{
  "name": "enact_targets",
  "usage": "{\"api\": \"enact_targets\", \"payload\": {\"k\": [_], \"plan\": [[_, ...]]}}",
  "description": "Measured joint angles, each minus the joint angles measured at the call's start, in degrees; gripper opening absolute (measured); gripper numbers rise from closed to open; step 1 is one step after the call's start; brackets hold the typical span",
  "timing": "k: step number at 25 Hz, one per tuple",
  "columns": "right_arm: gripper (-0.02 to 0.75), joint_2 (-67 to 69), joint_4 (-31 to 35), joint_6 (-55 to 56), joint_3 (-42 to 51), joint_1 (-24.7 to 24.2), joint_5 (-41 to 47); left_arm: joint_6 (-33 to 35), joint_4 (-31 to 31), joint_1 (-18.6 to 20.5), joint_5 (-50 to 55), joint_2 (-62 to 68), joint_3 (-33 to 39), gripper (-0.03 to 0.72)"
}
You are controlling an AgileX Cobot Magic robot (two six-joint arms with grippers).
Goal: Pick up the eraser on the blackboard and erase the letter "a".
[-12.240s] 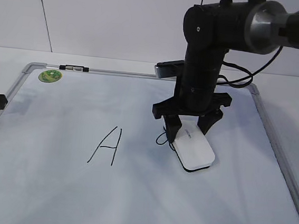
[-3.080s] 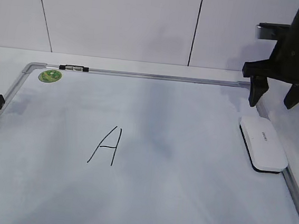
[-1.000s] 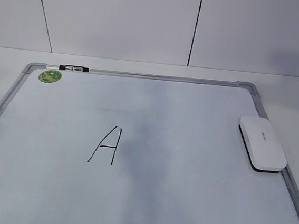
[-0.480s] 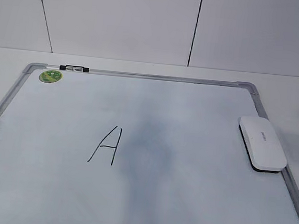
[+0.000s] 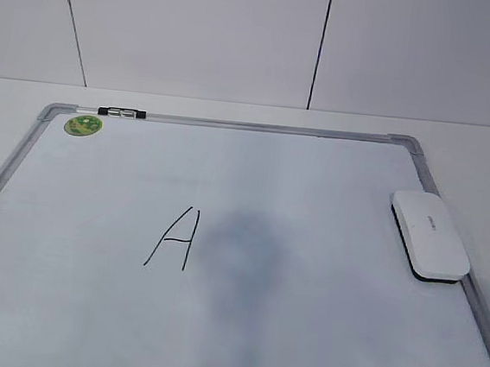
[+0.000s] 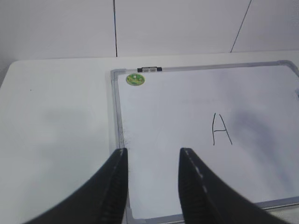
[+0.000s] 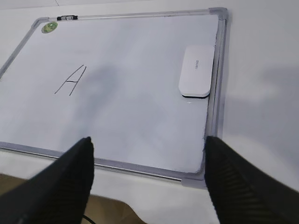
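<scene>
The blackboard (image 5: 233, 123) lies flat on the table. The white eraser (image 5: 429, 236) rests on it against the right frame, with nothing holding it. A tall capital "A" (image 5: 174, 239) is drawn left of centre. No lowercase "a" shows anywhere on the board. Neither gripper is in the exterior view. My left gripper (image 6: 153, 156) is open and empty, high above the board's near left corner. My right gripper (image 7: 148, 144) is wide open and empty, high above the board's near right edge, with the eraser (image 7: 197, 71) far ahead of it.
A round green sticker (image 5: 83, 124) and a small black and silver clip (image 5: 121, 113) sit at the board's far left corner. White table surrounds the board. The table's near edge and brown floor (image 7: 60, 200) show in the right wrist view. A soft shadow lies on the board's middle.
The lowercase "a" seen beside the eraser 12 s ago is gone. The eraser now lies at the right frame. My right gripper let it go and left the exterior view. Only shadows shifted lately.
</scene>
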Motion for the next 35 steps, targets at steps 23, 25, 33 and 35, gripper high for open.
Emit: {"api": "enact_targets", "payload": {"k": [23, 25, 33, 35], "plan": [[0.593, -6.3, -4.6, -4.7, 18.4, 0.1, -0.1, 0.0, 3.5, 0.0, 0.0, -12.8, 28.8, 0.278], [0.593, -7.3, -4.8, -4.9, 19.4, 0.1, -0.1, 0.0, 3.5, 0.0, -0.7, -13.2, 28.8, 0.278], [0.593, -8.5, -6.7, -5.6, 20.0, 0.1, -2.3, 0.0, 3.5, 0.0, -7.6, -13.2, 30.9, 0.278], [0.593, -8.5, -7.8, -5.6, 20.3, 0.1, -3.6, 0.0, 3.5, 0.0, -9.0, -13.2, 31.6, 0.278]]}}
